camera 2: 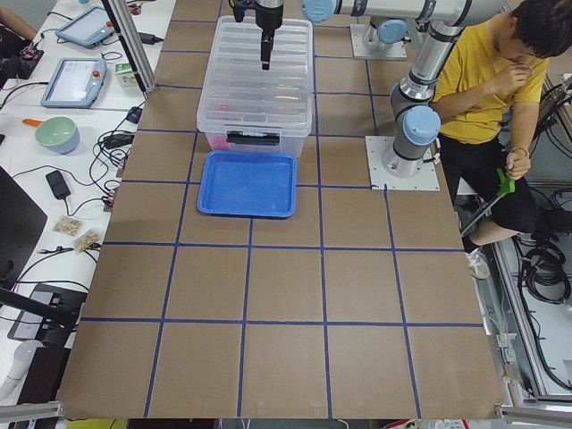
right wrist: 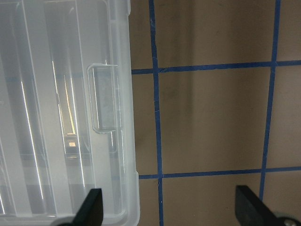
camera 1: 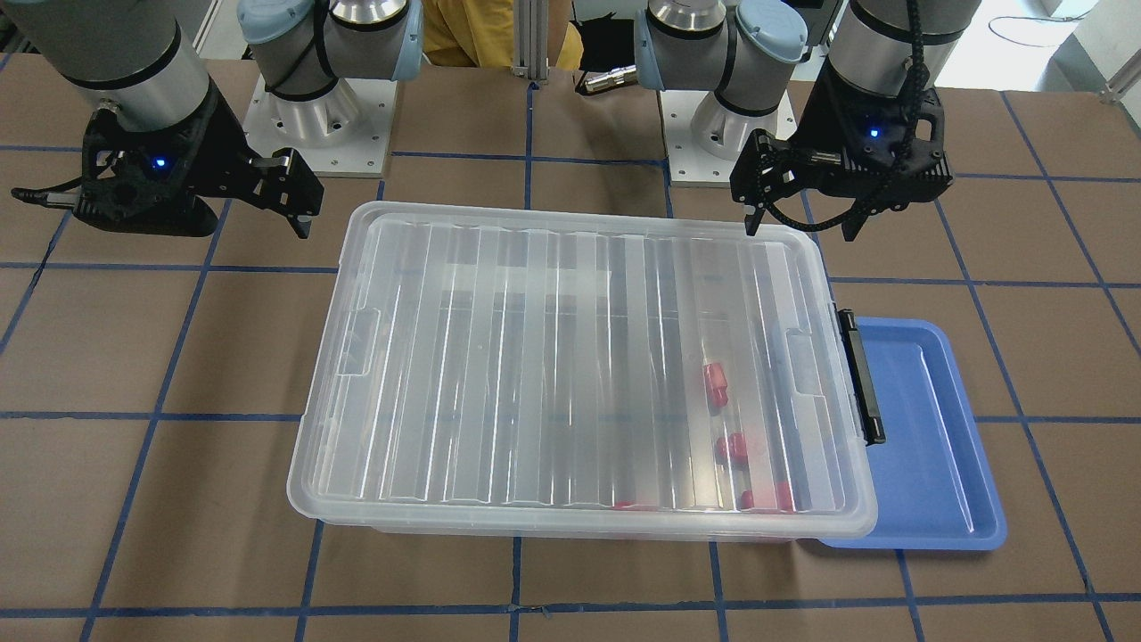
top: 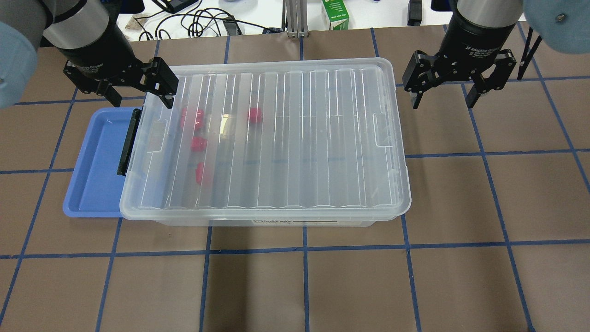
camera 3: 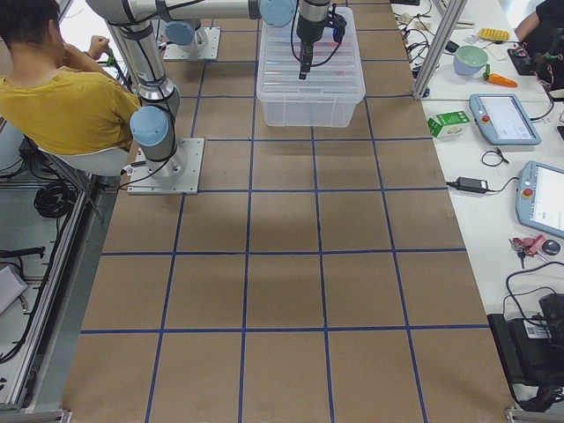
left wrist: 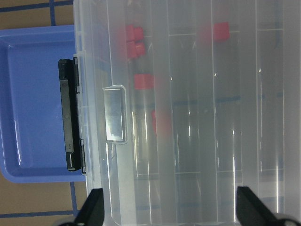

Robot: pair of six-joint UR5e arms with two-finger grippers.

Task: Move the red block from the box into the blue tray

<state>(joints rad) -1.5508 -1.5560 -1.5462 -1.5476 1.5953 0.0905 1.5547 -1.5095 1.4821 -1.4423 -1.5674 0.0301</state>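
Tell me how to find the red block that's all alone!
Find the big clear box with its lid on. Inside, most red blocks sit bunched near the end by the blue tray. The lone red block lies apart from that bunch, farther from the tray.

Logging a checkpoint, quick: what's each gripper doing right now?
Left gripper: open, holding nothing.
Right gripper: open, holding nothing.
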